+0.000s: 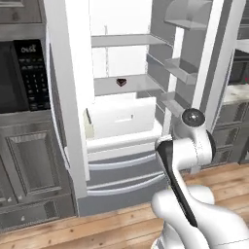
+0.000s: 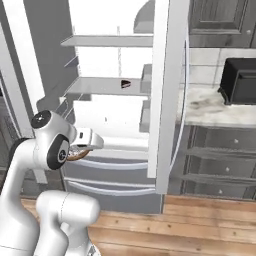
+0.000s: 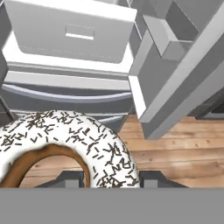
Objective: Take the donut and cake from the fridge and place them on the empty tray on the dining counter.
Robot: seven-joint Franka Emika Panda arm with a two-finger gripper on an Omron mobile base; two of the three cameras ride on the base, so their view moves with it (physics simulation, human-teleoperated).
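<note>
The fridge (image 1: 68,97) stands open, white inside. The cake (image 1: 121,82), a tiny dark wedge, sits on the middle shelf; the right base view shows the cake (image 2: 125,83) back from that shelf's front edge. My gripper (image 2: 82,146) is low in front of the fridge's bottom drawers, well below the cake. It is shut on the donut (image 2: 76,155). In the hand view the donut (image 3: 87,135), white-glazed with dark sprinkles and a brown inner ring, lies across my gripper (image 3: 111,178), over the wooden floor. The tray and the dining counter are out of view.
Both fridge doors stand open; the right door (image 2: 167,100) and its door bins (image 1: 182,70) flank my arm. A white drawer (image 1: 121,116) sticks out below the cake's shelf. A black microwave (image 1: 24,73) is at the left. A marble wall counter (image 2: 210,107) carries a black appliance (image 2: 240,80).
</note>
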